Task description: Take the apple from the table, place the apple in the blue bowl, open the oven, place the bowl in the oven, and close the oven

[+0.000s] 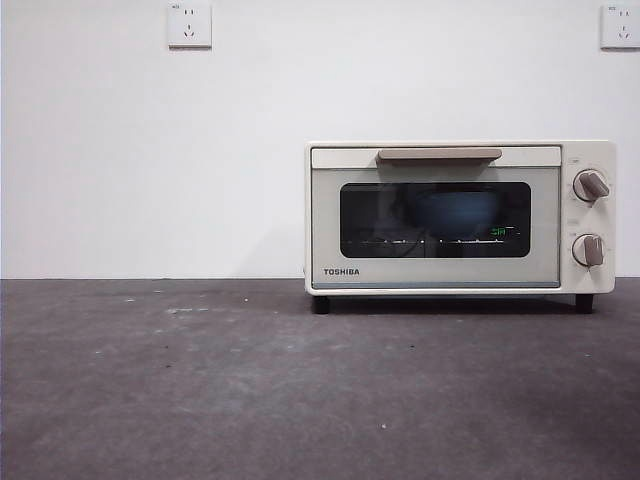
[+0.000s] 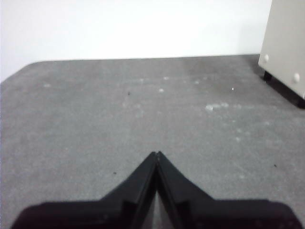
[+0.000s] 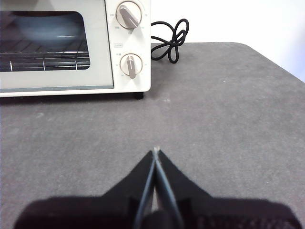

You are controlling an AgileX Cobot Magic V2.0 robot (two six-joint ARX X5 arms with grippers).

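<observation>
The cream oven point(image 1: 460, 218) stands at the right of the front frame on the grey table point(image 1: 200, 390), door shut, with the blue bowl point(image 1: 457, 210) dimly visible on the rack behind its dark glass. The apple cannot be made out. Both the left gripper point(image 2: 156, 154) and right gripper point(image 3: 156, 150) hover over bare tabletop, jaws pressed together and holding nothing.

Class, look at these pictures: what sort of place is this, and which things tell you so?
Probably a bare test room, not a home kitchen: a toaster oven stands alone on a grey table before a plain white wall with sockets.
</observation>
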